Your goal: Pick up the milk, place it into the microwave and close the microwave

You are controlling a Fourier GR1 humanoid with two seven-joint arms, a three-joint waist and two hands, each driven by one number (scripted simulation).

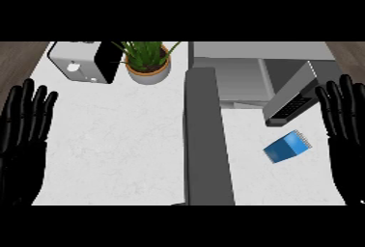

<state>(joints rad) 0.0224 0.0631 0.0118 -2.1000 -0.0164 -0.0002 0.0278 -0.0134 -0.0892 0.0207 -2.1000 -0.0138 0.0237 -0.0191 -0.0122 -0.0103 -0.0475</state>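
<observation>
A blue milk carton (286,147) stands upright on the white counter (114,144) at the right, in front of the microwave (235,82). The microwave sits at the back right with its cavity open. Its door (207,140) is swung wide and runs down the middle of the view toward me. My right hand (345,116) rests open at the right edge, fingers up, just right of the carton and not touching it. At the left edge my left hand (25,125) rests open too, far from the carton.
A toaster (85,61) stands at the back left. Beside it is a potted green plant (148,62). A dark panel with keys (292,103) slants down at the microwave's right side, above the carton.
</observation>
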